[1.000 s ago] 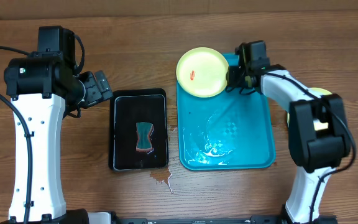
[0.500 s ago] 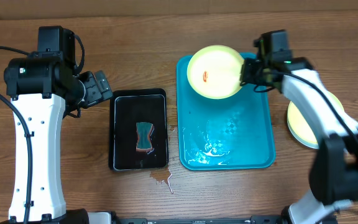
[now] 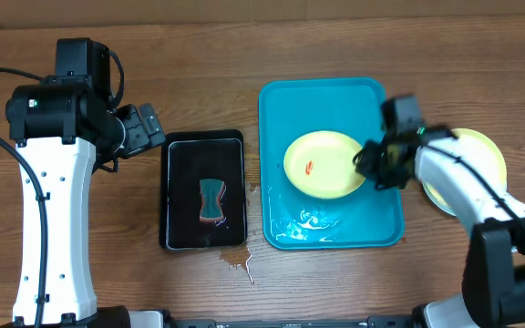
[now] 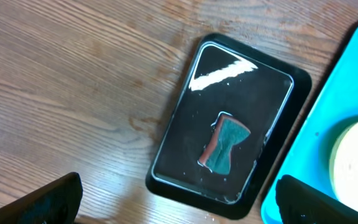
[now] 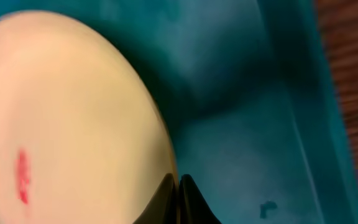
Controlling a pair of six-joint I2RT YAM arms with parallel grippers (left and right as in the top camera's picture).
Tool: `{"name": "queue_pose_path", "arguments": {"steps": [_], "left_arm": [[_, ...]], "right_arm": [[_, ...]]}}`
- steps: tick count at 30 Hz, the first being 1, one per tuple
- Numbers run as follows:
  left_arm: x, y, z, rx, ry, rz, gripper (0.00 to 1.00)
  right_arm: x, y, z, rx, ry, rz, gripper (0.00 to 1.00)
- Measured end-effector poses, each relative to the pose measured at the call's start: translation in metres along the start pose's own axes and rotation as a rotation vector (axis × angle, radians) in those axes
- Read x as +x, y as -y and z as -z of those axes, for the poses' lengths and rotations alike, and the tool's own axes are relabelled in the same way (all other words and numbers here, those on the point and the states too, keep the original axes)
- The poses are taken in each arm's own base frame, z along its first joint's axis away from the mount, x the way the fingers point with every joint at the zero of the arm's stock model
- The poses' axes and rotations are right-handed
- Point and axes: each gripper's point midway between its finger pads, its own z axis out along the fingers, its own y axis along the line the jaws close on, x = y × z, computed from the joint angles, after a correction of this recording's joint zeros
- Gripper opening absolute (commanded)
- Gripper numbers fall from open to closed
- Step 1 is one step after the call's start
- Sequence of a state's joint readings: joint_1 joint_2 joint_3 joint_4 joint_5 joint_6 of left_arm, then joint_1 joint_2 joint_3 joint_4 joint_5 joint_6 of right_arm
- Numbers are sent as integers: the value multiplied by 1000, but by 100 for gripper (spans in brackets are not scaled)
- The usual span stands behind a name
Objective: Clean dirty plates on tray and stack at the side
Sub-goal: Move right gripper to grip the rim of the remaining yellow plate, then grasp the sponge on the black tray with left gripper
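Plate [image 3: 324, 164] with red smear [image 3: 309, 168] sitting over middle of turquoise tray [image 3: 317, 96]. Right gripper [image 3: 370, 164] gripping its right rim, jaws pinching thin edge, likely moving plate into wet tray to set it down for scrubbing. Second plate [image 3: 481, 150] resting on surface [image 3: 208, 55] just right of tray, partly hidden by arm, probably serving as stack base. Sponge [image 3: 211, 200] lying in black tray [image 3: 180, 155] left of turquoise one. Left gripper [image 3: 146, 128] hovering near it, jaws spread wide, holding nothing, seemingly readying for sponge pickup.
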State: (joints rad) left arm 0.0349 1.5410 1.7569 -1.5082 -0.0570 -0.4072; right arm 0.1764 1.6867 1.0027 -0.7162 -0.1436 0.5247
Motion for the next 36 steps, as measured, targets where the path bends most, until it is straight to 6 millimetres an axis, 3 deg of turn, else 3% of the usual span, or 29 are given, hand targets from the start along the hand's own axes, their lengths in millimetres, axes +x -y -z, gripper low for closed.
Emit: {"name": "queue_pose_path", "arguments": {"steps": [4, 6, 8, 10, 13, 16, 21, 24, 27, 29, 32, 36], "left_arm": [[0, 0, 0, 0, 0, 0, 100], [0, 0, 0, 0, 0, 0, 100], [-1, 1, 0, 2, 4, 0, 100], [-2, 1, 0, 4, 7, 0, 100], [-1, 6, 0, 31, 1, 5, 100], [5, 16, 1, 90, -31, 4, 99], [10, 50, -4, 221, -42, -122, 85], [36, 71, -27, 245, -107, -247, 75], [65, 86, -63, 243, -162, -345, 66], [82, 91, -89, 235, -184, -392, 67], [102, 90, -127, 202, -197, -407, 59], [111, 83, -167, 162, -174, -374, 53]], "right_arm": [[13, -2, -21, -33, 7, -6, 8], [14, -6, -21, -38, 11, 4, 12], [23, -4, -21, -13, -11, 10, 24], [27, 0, -17, 23, -24, 11, 27], [24, 3, 3, 46, 16, 29, 29], [10, -10, 41, -2, 118, 85, 30], [3, -22, 92, -69, 249, 147, 31], [6, -21, 103, -77, 264, 159, 32], [8, -20, 102, -72, 257, 166, 32], [9, -19, 102, -68, 251, 168, 32], [10, -18, 101, -66, 249, 171, 32], [10, -19, 101, -68, 248, 172, 32]]}}
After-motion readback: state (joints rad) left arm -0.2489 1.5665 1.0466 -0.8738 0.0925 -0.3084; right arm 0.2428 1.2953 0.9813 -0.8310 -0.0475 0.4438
